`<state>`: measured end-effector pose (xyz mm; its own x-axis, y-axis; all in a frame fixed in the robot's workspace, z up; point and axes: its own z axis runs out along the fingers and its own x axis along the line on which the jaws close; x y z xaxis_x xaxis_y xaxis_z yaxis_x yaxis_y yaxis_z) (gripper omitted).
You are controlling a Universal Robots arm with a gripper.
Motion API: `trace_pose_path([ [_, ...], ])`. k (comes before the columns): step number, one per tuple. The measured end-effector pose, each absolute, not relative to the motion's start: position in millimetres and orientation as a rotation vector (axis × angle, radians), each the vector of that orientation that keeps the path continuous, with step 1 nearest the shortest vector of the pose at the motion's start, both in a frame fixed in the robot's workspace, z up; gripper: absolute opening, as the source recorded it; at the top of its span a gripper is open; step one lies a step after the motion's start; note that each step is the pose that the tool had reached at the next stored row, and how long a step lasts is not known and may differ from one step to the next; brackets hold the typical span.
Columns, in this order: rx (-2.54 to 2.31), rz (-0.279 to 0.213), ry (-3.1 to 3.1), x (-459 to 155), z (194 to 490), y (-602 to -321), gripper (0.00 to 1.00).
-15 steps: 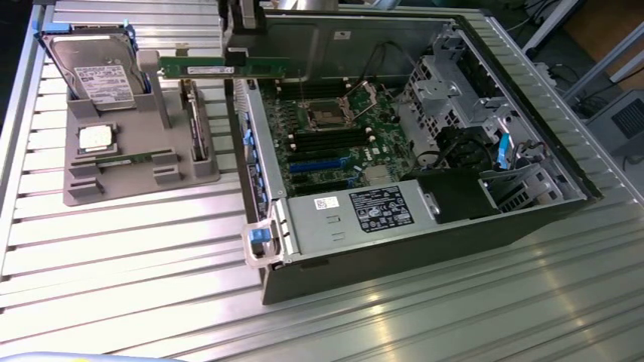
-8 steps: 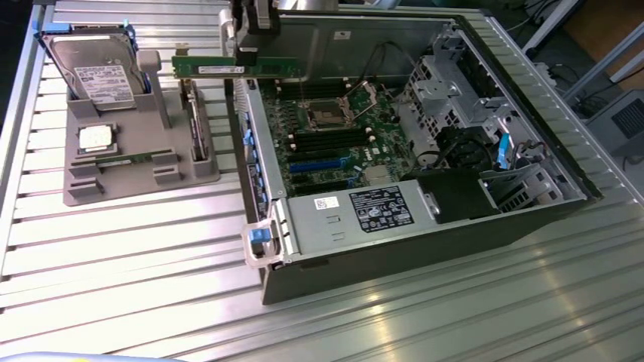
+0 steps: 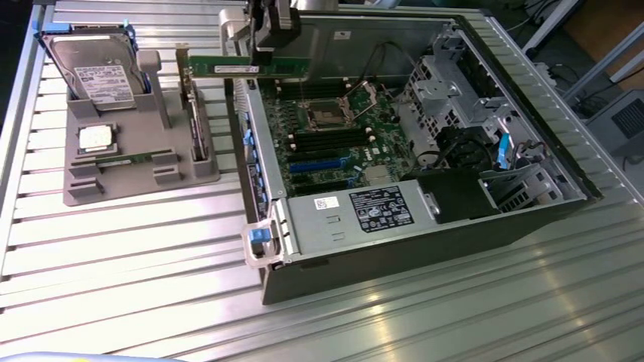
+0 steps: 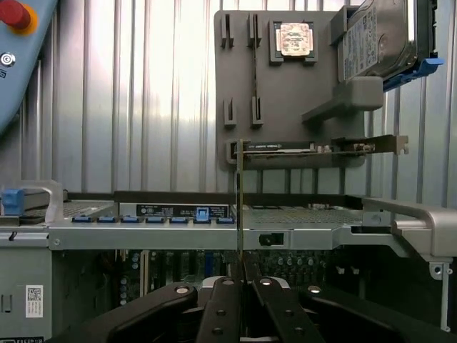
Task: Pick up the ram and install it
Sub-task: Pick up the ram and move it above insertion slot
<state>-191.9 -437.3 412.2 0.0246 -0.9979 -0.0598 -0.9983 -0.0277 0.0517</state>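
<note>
While the claw [image 3: 265, 54] is clamped on the ram [image 3: 292, 65] over the rim of the case [image 3: 423, 260], I'd keep that stick dead level.

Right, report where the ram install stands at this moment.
Done: the ram is out of the grey tray and up in the air. In hand: the gripper is shut on it, holding it by the open computer case's edge. Left: it is not yet seated in the motherboard's memory slots.
</note>
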Motion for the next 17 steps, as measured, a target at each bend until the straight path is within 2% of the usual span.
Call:
trace_pose_path([
  [17,-2.249,0.134,2.192,-166,412,-437,0.12],
])
